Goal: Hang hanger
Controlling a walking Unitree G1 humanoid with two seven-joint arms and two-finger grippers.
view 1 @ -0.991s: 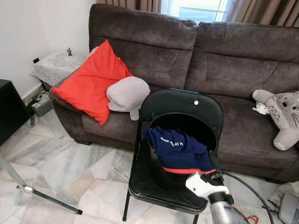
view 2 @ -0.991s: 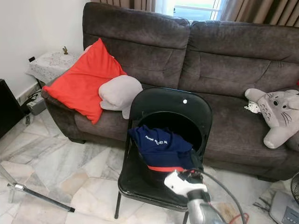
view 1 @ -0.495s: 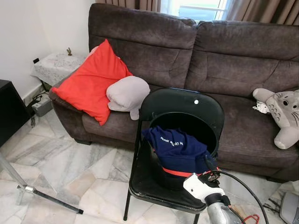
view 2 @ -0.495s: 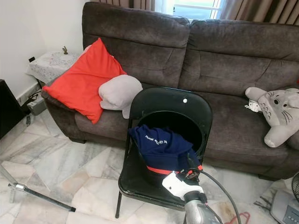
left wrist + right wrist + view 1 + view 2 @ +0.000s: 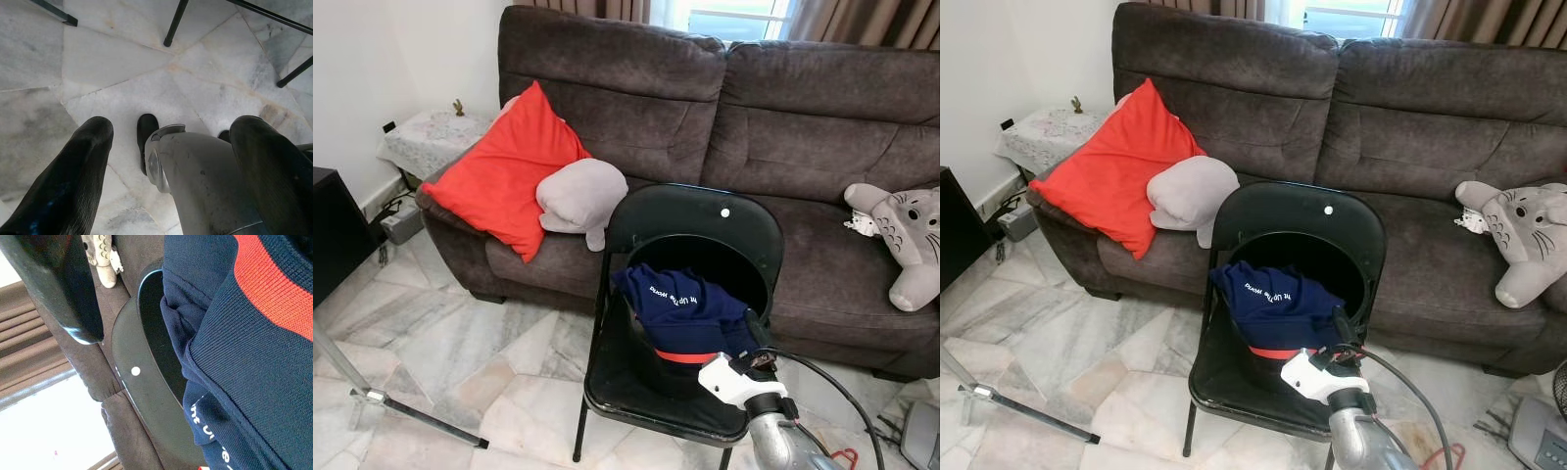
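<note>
My right pincer [image 5: 751,338] hovered at the near right edge of the black chair [image 5: 693,232], its spread I could not tell, while the navy shirt [image 5: 685,311], hanger unseen, lay heaped just beyond it in the black bucket on the seat, my left pincer [image 5: 171,166] gaping wide over the floor.

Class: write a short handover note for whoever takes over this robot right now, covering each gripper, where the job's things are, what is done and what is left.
Right gripper: open, at the navy garment in the black bucket on the folding chair, not gripping it.
Left gripper: open, hanging idle over the marble floor.
Hanger: cannot be made out.
Done: nothing hung.
Left: grasp, lift out and hang.
</note>
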